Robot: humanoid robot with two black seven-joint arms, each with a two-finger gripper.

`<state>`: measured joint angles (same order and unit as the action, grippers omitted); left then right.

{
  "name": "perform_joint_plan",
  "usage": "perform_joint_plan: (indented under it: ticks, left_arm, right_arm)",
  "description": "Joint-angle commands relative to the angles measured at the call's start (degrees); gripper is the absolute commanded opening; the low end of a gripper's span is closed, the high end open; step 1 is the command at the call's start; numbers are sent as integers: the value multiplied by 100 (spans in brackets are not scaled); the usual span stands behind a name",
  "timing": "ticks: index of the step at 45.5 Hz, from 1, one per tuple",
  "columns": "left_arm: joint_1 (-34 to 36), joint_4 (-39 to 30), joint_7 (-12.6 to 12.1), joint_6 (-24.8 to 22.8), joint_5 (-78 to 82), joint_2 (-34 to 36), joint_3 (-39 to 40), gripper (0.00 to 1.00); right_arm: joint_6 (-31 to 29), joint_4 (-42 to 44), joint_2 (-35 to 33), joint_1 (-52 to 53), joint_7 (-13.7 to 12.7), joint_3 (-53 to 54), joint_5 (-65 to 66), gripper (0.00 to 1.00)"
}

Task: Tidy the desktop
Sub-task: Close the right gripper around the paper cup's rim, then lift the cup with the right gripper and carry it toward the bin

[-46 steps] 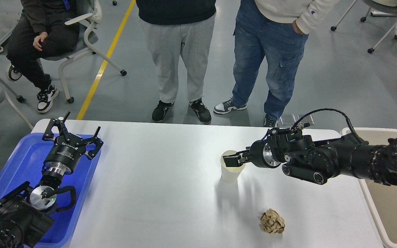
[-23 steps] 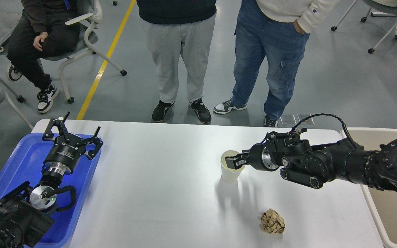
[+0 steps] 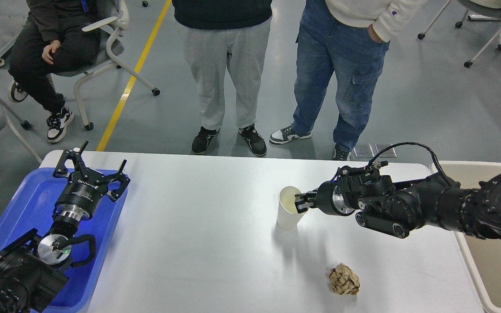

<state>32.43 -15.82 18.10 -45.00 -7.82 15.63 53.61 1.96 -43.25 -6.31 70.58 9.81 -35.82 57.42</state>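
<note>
Your desktop (image 3: pixel 198 243) lay open across its centre; a paper cup (image 3: pixel 288 208) and a crumpled paper ball (image 3: pixel 344 280) stood in the right half, with the blue tray (image 3: pixel 24 204) and beige bin (image 3: pixel 494 261) flanking it.

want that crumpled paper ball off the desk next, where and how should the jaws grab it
Grip the crumpled brown paper ball across its middle, coming straight down from above. It lies alone on the desktop, roundish and lumpy with no handle or edge, so an open pinch around its widest part probably holds best.

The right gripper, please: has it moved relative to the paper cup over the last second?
Yes. The right gripper has come down a little at the paper cup and closed on its right rim.
</note>
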Motion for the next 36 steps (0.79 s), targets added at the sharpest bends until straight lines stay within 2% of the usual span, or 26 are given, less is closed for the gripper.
perform_joint_plan:
  ticks: [1,14,19,26,36]
  left_arm:
    - [0,0,1,0,0,1,0,100]
    - [0,0,-8,0,0,1,0,100]
    - [0,0,1,0,0,1,0,100]
    - [0,0,-8,0,0,1,0,100]
    - [0,0,1,0,0,1,0,100]
  right_arm:
    - [-11,1,7,17,12,-30,6,0]
    - [-29,-26,-37,105,3,-13,-47,0]
    - [-81,-184,-247,377,21,-4,-82,0]
    - [-301,-869,-713,957,29,49,-82,0]
    - [-916,-2002,-1521,2151,144,49,-91,0]
